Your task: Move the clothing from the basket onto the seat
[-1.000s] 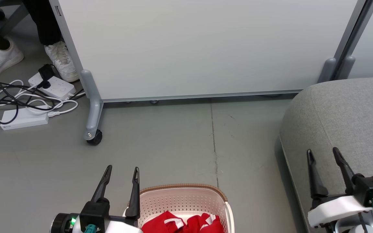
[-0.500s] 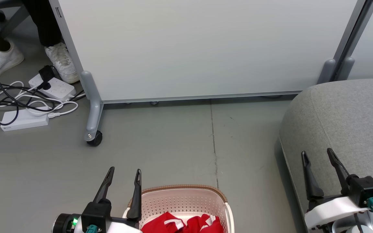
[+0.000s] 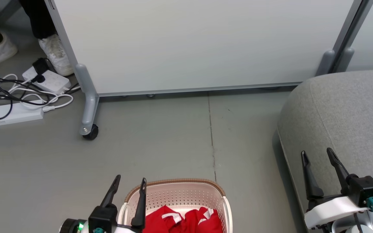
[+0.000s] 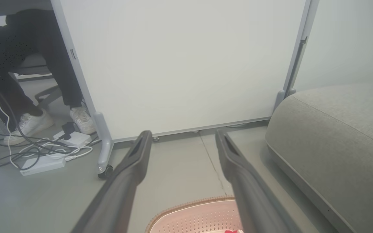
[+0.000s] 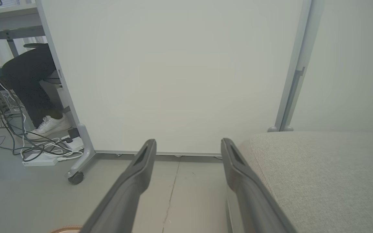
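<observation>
- Red knit clothing (image 3: 181,221) with white trim lies bunched in the basket (image 3: 176,183), which stands on the grey floor at the near edge of the head view. None of it is on the seat (image 3: 351,110), so the task looks to be at its very start.
- Left gripper (image 3: 131,178) hovers just beside the basket's left rim, jaws spread wide and empty, fingers pointing toward the far white panel (image 3: 189,42). I judge it sits there as the closer arm for a reach down into the basket.
- Right gripper (image 3: 316,151) hangs over the seat's near left edge, jaws equally wide with nothing between them. It is probably kept clear of the basket, on the side where the clothing must end up.
- Basket and seat stand apart, with a strip of floor between them and the seat to the right.
- Head view gives the clothing itself and both grippers together. The left wrist view catches just the basket's far rim and a sliver of red, which seems too little for aiming a grasp.
- Right wrist view looks along the seat's flat fabric top. It also shows a person's legs beyond the panel, where the head view gives just lower legs, shoes (image 3: 55,55) and cables (image 3: 18,103).
</observation>
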